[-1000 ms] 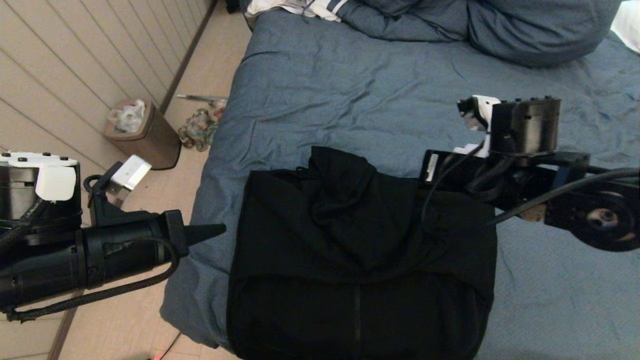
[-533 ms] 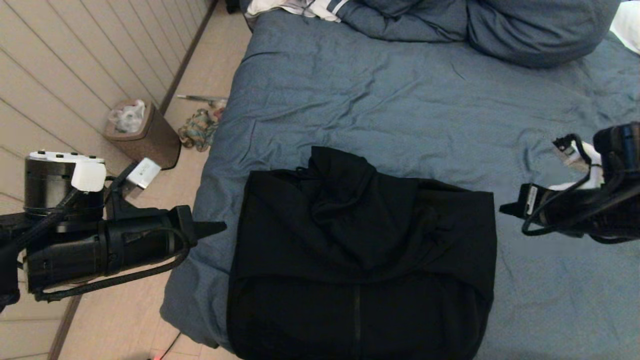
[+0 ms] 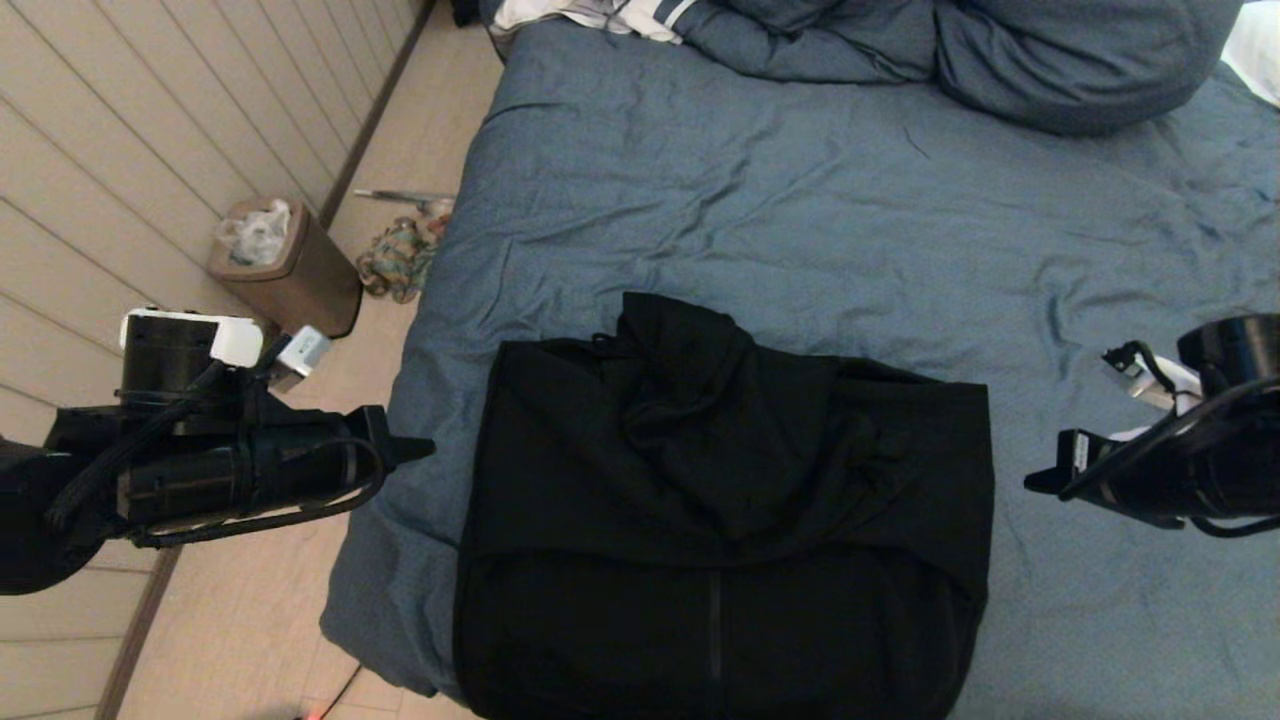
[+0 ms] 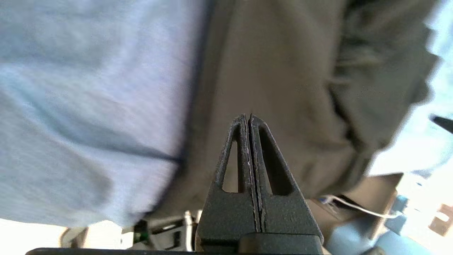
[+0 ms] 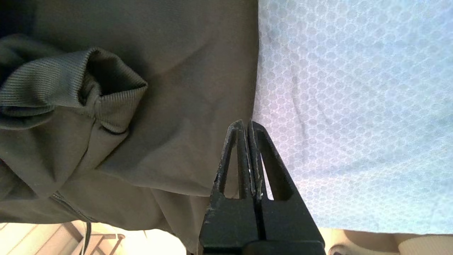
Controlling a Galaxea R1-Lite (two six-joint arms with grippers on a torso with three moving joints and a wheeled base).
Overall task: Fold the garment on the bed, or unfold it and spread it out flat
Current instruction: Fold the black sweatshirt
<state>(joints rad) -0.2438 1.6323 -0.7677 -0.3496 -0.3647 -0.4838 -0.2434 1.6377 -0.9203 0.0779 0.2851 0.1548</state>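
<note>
Folded black garment (image 3: 720, 520) on bed (image 3: 800, 200), no legible label; both grippers (image 3: 425, 449) (image 3: 1035, 483) pressed together, empty.

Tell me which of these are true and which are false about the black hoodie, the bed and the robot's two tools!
1. The garment lies folded on the bed. True.
2. The left tool is gripping the garment. False: it is shut on nothing and sits off the garment's left side.
3. The right tool is shut. True, and it holds nothing.
4. The bin stands on the bed. False: it stands on the floor beside the bed, by the wall.
5. The garment lies at the far end among the pillows. False: it lies at the near edge, well apart from them.
</note>
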